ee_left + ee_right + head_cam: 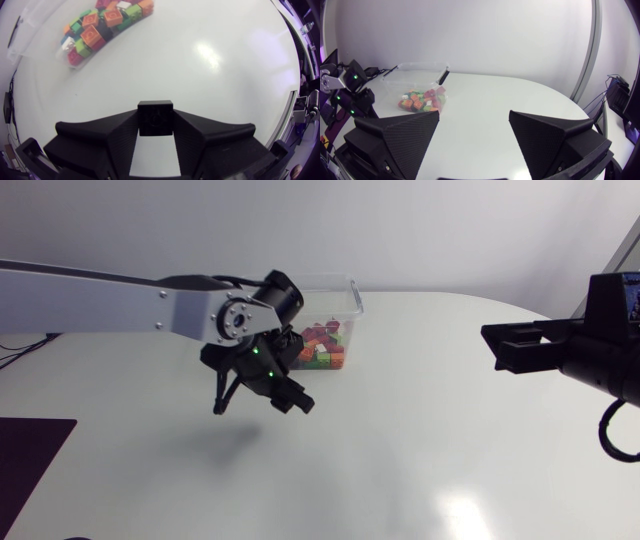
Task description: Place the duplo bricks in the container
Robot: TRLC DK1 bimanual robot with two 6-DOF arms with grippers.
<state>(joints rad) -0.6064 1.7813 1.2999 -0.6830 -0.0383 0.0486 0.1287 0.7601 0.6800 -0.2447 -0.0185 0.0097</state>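
Surface [420, 450]: white with a rounded far right corner. A wide bare stretch lies between the two arms and on toward the near edge.
Container [354, 292]: a clear-walled, open-topped box near the far edge, left of the middle. The left arm [110, 300] covers part of it in the head view, so I cannot tell its long axis for sure.
Left pincer [155, 126]: hangs above the surface, just on the near side of the container. It is closed on a black brick [155, 116], with a finger pressed to each side.
Right pincer [474, 114]: sits at the right edge with its fingers spread wide and nothing between them. It is well apart from the container.
Brick pile [320, 346]: red, orange and green bricks heaped inside the container. In the left wrist view they form a band ahead of the pincer, off to one side.
Black brick: small and square-faced, held at the very fingertips above bare surface, not yet over the container.
Deciding relation: from the left pincer the container lies toward the far edge and slightly toward the right edge. The left arm is by far the nearer one.
Coming move, as I judge it: carry the black brick across the container's near wall, keeping it above the rim, and let go over the pile.
Open room: nothing stands between the pincer and the container. The likely snag is the clear near wall, which is hard to see and easy to clip if the brick rides low.
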